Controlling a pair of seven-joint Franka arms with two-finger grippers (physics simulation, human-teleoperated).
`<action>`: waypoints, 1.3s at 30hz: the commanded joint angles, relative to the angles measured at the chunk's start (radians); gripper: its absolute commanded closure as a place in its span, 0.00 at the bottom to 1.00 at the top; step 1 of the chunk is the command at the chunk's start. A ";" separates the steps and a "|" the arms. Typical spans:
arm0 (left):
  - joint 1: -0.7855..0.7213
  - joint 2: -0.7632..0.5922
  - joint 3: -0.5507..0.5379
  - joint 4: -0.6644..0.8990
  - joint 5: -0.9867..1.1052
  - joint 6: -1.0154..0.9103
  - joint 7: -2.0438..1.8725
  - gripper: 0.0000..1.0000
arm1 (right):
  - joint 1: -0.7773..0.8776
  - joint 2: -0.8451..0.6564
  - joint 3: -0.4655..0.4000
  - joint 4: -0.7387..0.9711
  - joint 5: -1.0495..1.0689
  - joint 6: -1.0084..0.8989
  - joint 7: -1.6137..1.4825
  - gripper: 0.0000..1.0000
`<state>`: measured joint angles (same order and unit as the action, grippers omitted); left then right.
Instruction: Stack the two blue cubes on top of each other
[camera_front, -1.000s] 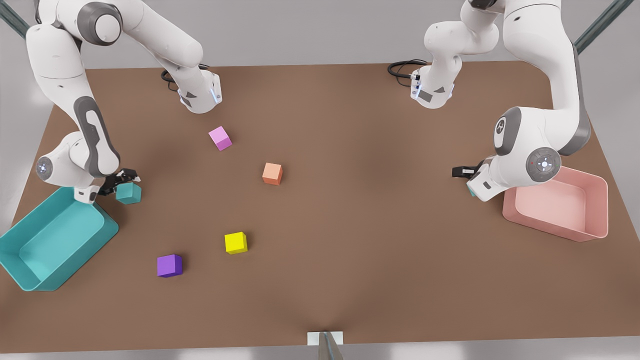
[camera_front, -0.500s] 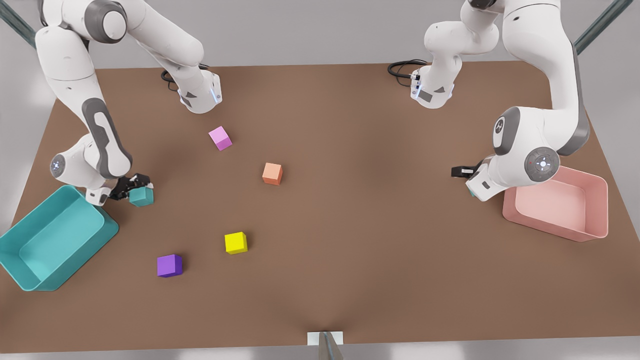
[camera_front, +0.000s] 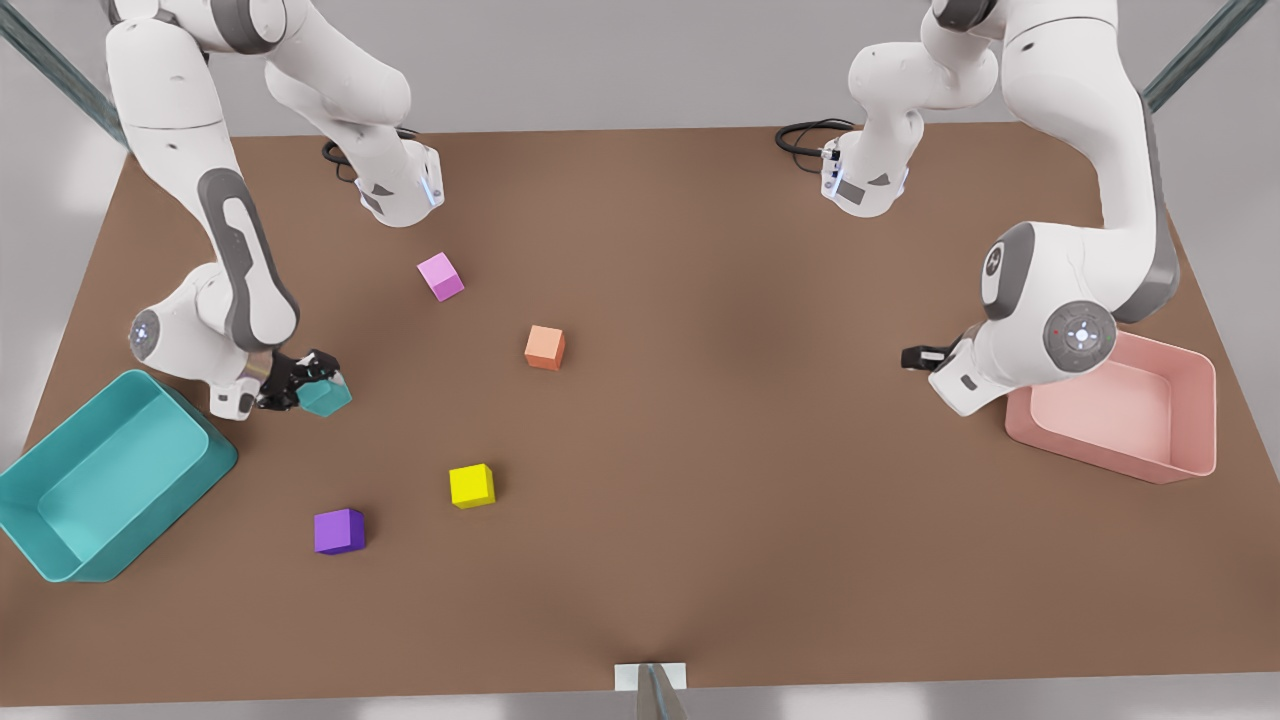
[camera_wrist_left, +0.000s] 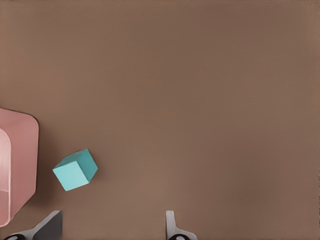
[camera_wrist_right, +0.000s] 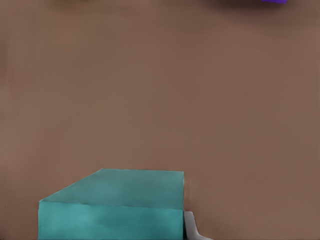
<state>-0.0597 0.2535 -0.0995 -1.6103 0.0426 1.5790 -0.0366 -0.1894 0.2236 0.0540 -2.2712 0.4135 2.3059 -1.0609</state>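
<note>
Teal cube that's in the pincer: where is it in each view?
Front view: small matte teal cube in the right pincer, near the teal rectangular bin.
Right wrist view: nearest the camera.
Left wrist view: open left pincer faces the other teal cube, beside the pink rectangular bin.
Landmark: small purple cube.

Lighting is soft and even all over, pretty bright, no glare anywhere. The brown table (camera_front: 700, 450) has only faint dark patches under the arms and small soft shadows hugging the cubes. White arm shells show gentle highlights. Both wrist views look a bit smeary, with soft edges.
</note>
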 joint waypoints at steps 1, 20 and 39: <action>0.009 0.001 0.000 0.004 0.002 0.056 -0.003 0.00 | 0.178 -0.024 0.001 0.027 0.036 -0.167 0.139 0.74; 0.066 0.020 0.224 -0.571 -0.032 0.667 -0.180 0.00 | 1.134 0.505 -0.088 0.604 0.100 0.400 1.230 0.72; 0.127 0.148 0.233 -0.602 -0.024 0.802 -0.177 0.00 | 1.222 0.600 -0.197 0.647 0.102 0.400 1.297 0.00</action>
<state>0.0676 0.3920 0.1334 -2.2128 0.0165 2.3205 -0.1814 1.0329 0.8197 -0.1426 -1.6304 0.4569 2.7103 0.1557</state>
